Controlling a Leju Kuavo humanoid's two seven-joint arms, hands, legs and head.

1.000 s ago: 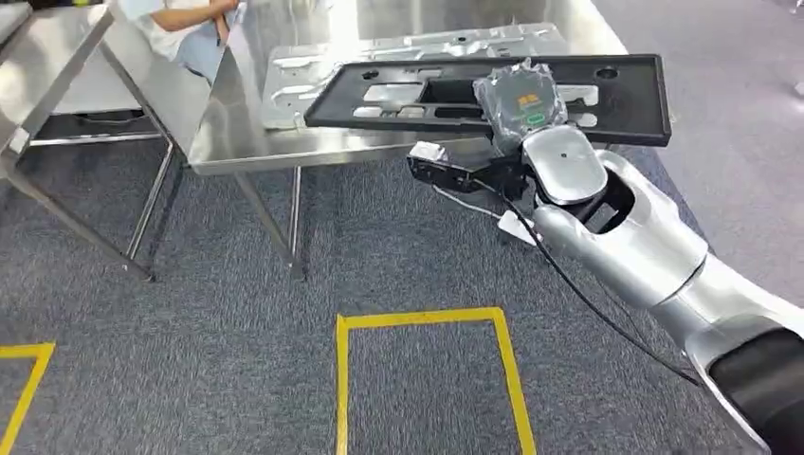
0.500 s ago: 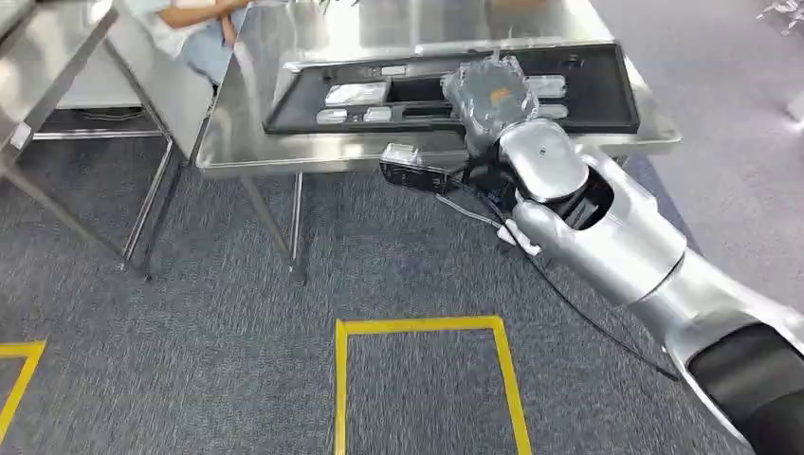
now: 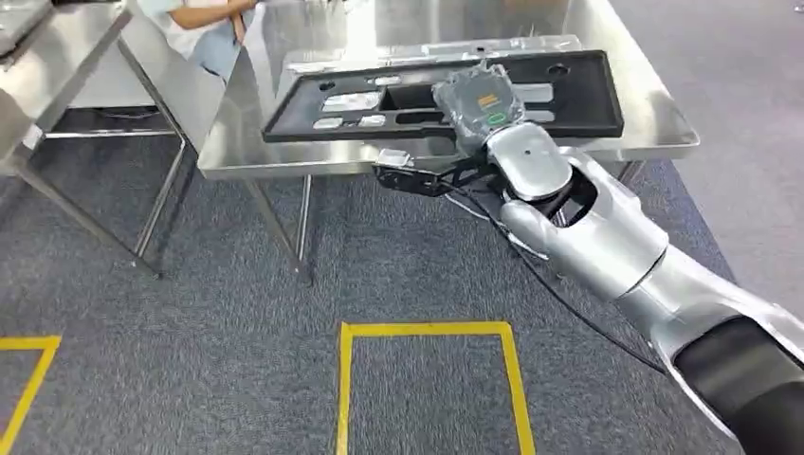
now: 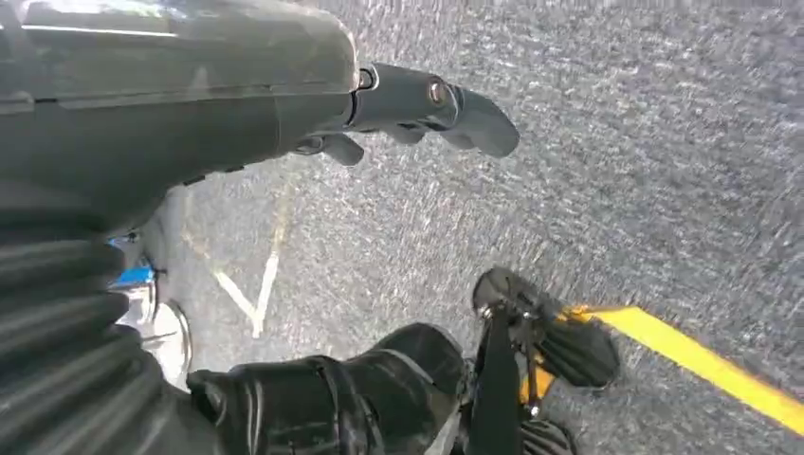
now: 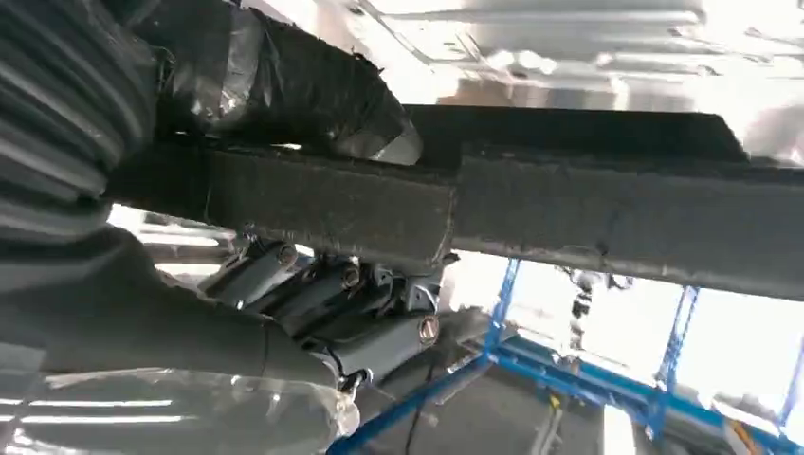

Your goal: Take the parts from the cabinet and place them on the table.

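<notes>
Over table [image 3: 664, 114], panel [image 3: 379, 100] lengthwise, apparently level

right arm outstretched, right hand [image 3: 484, 106] gripping; left hand [image 4: 417, 114] hangs loose.

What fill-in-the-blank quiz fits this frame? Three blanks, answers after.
1. The right hand grips a long ____ panel.
2. The panel is over a steel table, above a ____ metal plate.
3. The left hand hangs over grey carpet marked with ____ tape.

Answers: black; silver; yellow
</notes>
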